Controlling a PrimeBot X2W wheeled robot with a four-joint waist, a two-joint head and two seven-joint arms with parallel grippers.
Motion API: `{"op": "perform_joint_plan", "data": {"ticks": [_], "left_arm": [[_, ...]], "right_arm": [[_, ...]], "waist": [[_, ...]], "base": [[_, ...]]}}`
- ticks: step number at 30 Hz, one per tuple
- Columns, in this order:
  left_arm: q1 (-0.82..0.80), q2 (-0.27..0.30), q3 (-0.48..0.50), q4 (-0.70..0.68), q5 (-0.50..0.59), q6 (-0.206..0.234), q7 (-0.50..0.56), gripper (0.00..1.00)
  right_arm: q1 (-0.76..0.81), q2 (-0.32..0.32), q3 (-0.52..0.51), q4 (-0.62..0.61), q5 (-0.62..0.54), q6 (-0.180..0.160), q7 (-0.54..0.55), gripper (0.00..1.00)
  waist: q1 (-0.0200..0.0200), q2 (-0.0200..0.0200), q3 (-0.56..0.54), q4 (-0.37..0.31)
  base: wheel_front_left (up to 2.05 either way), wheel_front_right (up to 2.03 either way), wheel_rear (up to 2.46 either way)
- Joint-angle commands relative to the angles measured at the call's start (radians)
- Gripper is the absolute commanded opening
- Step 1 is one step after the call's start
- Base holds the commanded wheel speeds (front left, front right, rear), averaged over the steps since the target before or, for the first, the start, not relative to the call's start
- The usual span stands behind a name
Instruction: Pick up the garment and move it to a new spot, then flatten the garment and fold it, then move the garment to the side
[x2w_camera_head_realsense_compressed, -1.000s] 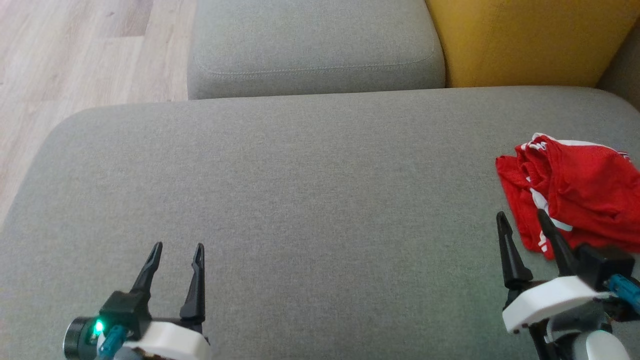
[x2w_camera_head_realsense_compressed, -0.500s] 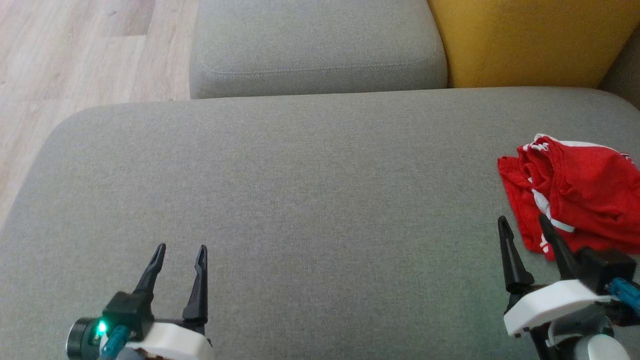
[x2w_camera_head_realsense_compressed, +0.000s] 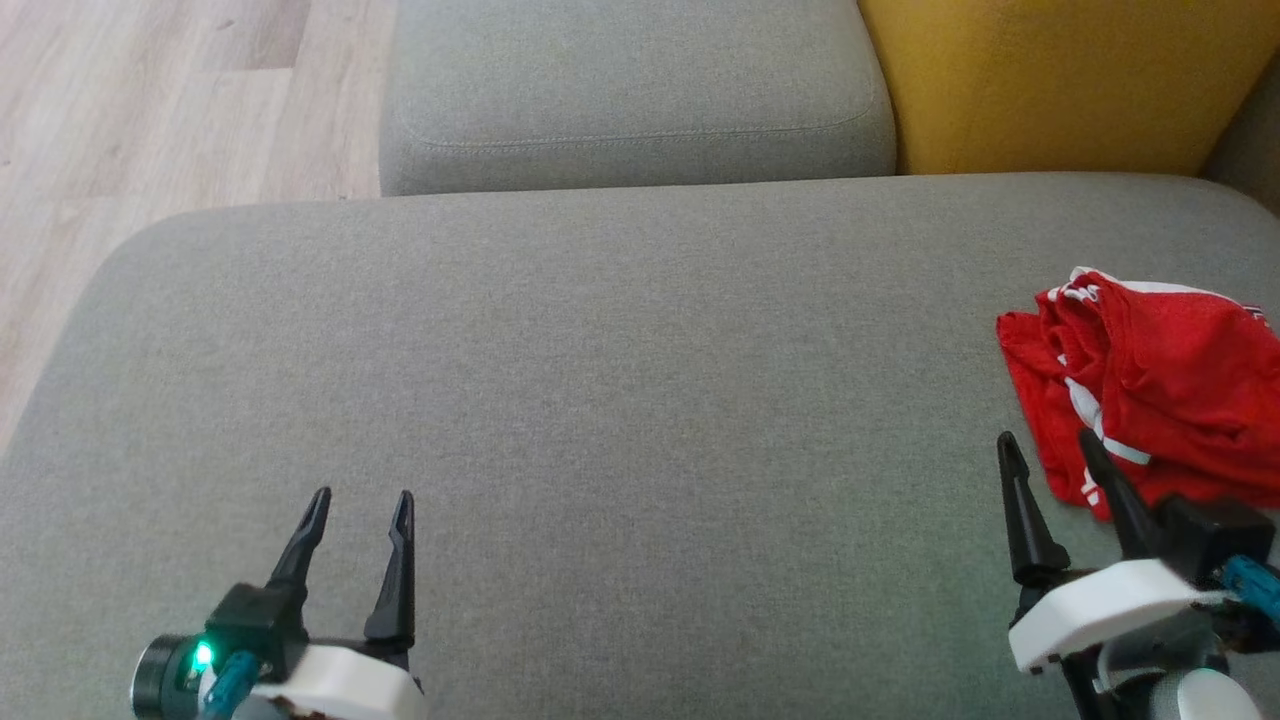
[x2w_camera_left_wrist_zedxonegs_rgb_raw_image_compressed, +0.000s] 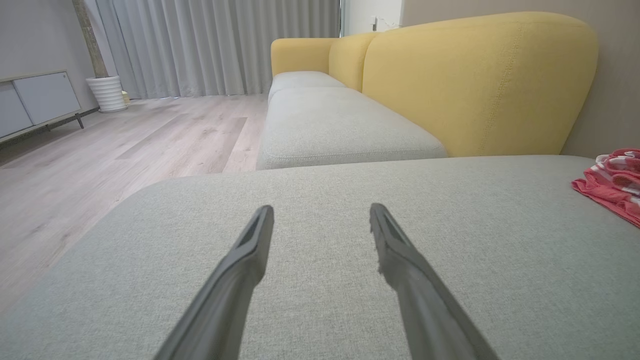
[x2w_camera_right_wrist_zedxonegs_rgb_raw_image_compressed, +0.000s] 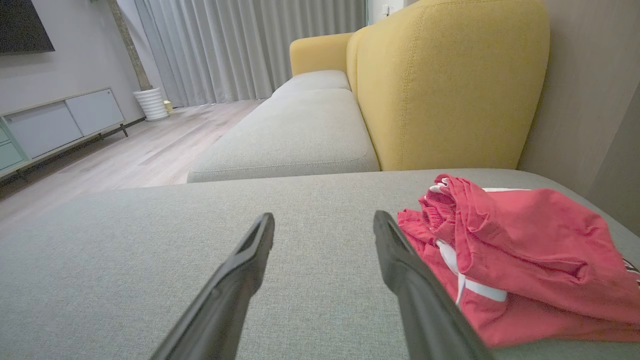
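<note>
A wide grey seat cushion (x2w_camera_head_realsense_compressed: 600, 400) carries everything, its flat weave stretching out ahead of the left gripper (x2w_camera_head_realsense_compressed: 361, 494) and its parted jaws. A crumpled red garment (x2w_camera_head_realsense_compressed: 1160, 380) with white trim lies directly on it, just ahead of the right gripper (x2w_camera_head_realsense_compressed: 1045, 437), beside and beyond the outer of its spread jaws

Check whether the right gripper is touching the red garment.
Cannot tell. In the head and right wrist views, one finger of the right gripper overlaps the red garment; neither view shows contact or a gap.
</note>
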Motion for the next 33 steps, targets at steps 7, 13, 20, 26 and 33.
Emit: {"op": "perform_joint_plan", "data": {"ticks": [7, 13, 20, 26, 33], "left_arm": [[-0.058, 0.02, 0.026, -0.033, -0.011, 0.008, 0.001, 1.0], [-0.001, 0.003, -0.012, -0.001, -0.009, 0.004, 0.0, 0.0], [0.009, -0.013, -0.011, 0.044, -0.055, -0.004, 0.006, 0.0], [-0.003, -0.017, 0.006, 0.053, -0.125, -0.018, 0.019, 0.0], [-0.02, -0.024, 0.028, 0.068, -0.217, -0.038, 0.036, 0.0]], "right_arm": [[-0.025, -0.005, 0.018, -0.035, 0.012, -0.001, -0.002, 1.0], [0.0, 0.0, -0.003, 0.0, 0.008, 0.0, 0.0, 0.0], [0.0, 0.001, -0.004, 0.06, 0.054, 0.0, 0.001, 0.0], [-0.009, 0.0, -0.007, 0.07, 0.123, 0.0, 0.002, 0.0], [-0.023, 0.0, -0.012, 0.082, 0.216, 0.0, 0.004, 0.0]], "waist": [[0.0, -0.0001, 0.001, 0.005], [0.0, -0.0001, 0.005, 0.007], [0.0, -0.0001, 0.007, 0.006], [0.0, -0.0001, 0.01, 0.004], [0.0, -0.0001, 0.013, 0.001]], "base": [[0.0, 0.0, 0.0], [0.0, 0.0, 0.0], [0.0, 0.0, 0.0], [0.0, 0.0, 0.0], [0.0, 0.0, 0.0]]}}
